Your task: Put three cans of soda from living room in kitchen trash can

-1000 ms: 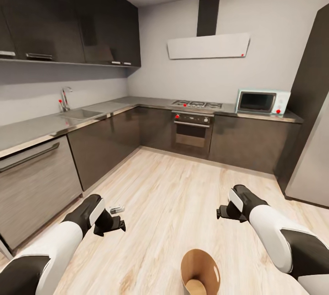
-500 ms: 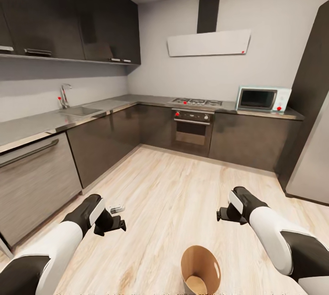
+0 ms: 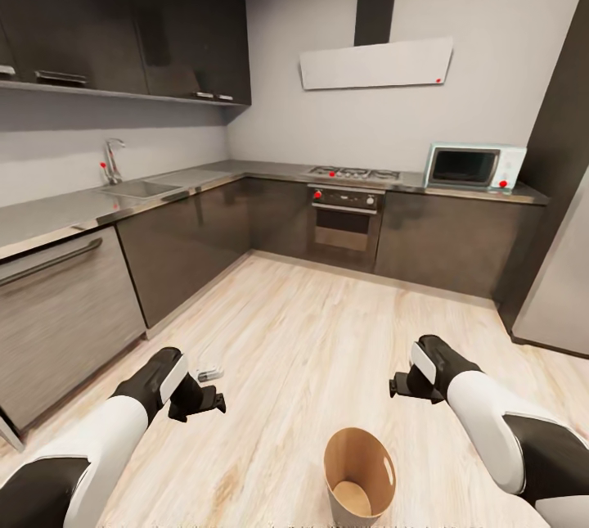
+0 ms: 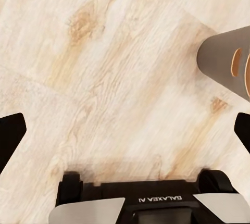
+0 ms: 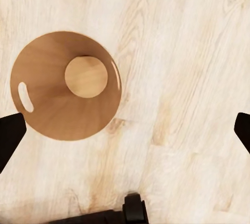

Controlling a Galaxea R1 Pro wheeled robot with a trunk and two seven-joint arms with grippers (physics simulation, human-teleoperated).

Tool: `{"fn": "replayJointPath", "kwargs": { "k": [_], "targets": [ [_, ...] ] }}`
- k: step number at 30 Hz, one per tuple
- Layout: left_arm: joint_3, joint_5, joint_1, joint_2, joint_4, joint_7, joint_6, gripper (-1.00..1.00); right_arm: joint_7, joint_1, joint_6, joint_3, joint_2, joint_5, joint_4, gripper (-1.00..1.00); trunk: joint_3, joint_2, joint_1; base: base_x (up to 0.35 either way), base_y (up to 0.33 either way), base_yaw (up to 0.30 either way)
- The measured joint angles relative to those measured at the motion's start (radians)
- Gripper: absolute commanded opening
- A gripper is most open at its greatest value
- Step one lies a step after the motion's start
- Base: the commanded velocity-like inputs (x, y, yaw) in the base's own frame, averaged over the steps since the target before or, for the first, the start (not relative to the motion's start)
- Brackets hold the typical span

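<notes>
Both arms stretched low over the kitchen's wood floor, left gripper and right gripper spread wide, holding nothing; wastebasket upright between them, near the base.

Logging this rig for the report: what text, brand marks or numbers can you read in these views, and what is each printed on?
"GALAXEA AI" is printed on the left gripper, on its dark body, and appears upside down in the left wrist view.
The microwave and the oven carry no markings legible at this size.
No lettering is visible on the trash can.
</notes>
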Motion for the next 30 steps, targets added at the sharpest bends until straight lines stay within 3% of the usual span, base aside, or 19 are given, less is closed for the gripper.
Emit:
{"fn": "replayJointPath", "kwargs": {
  "k": [17,30],
  "targets": [
    [0.0,0.0,0.0,0.0,-0.002,-0.001,-0.002,1.0,-0.001,0.0,0.0,0.003,0.005,0.006,-0.003,1.0,-0.08,-0.119,0.065,0.0,0.0,0.0],
    [0.0,0.0,0.0,-0.001,-0.002,-0.002,-0.003,1.0,0.0,0.018,-0.017,0.011,0.008,0.009,-0.007,1.0,-0.124,-0.21,0.115,0.0,0.0,0.0]
  ]
}}
